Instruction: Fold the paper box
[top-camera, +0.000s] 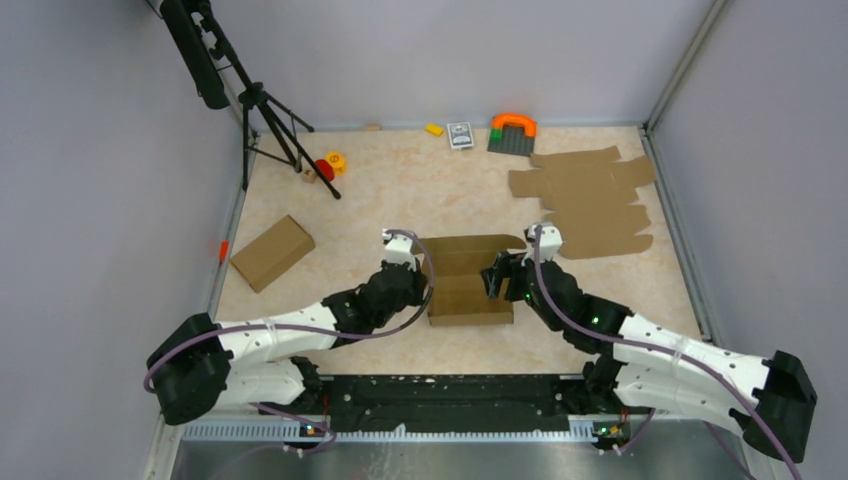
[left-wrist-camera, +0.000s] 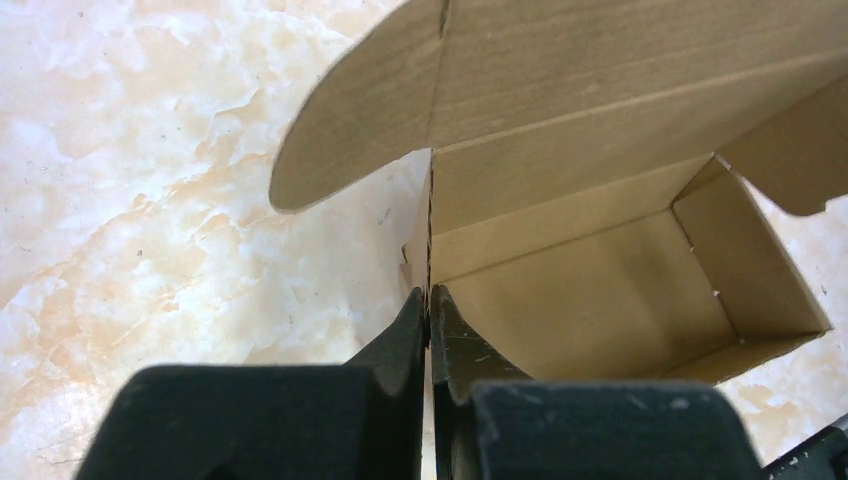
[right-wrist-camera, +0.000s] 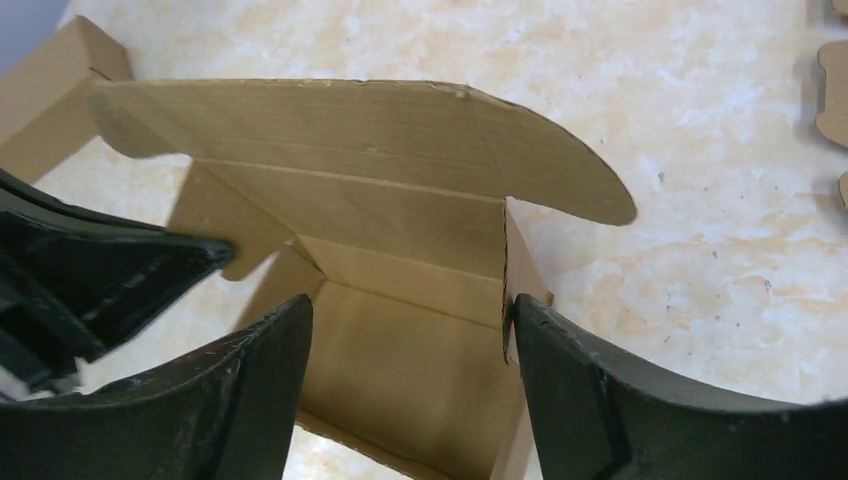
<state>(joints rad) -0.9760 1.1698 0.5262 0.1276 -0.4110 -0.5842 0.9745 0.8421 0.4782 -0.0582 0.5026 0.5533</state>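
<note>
The paper box (top-camera: 468, 282) stands half-formed at the table's middle, its walls up and its lid flap (right-wrist-camera: 360, 135) raised at the far side. My left gripper (left-wrist-camera: 429, 300) is shut on the top edge of the box's left wall (left-wrist-camera: 428, 230); from above it sits at the box's left side (top-camera: 427, 278). My right gripper (right-wrist-camera: 410, 320) is open astride the right wall (right-wrist-camera: 512, 270), one finger inside the box and the other (right-wrist-camera: 560, 350) outside, holding nothing. From above it is at the box's right side (top-camera: 497, 282). The box floor (left-wrist-camera: 600, 300) is bare.
A pile of flat cardboard sheets (top-camera: 590, 200) lies at the back right. A finished closed box (top-camera: 272, 252) sits at the left. A tripod (top-camera: 268, 115) stands at the back left, with small toys (top-camera: 328, 165) by it and more (top-camera: 512, 130) along the back wall.
</note>
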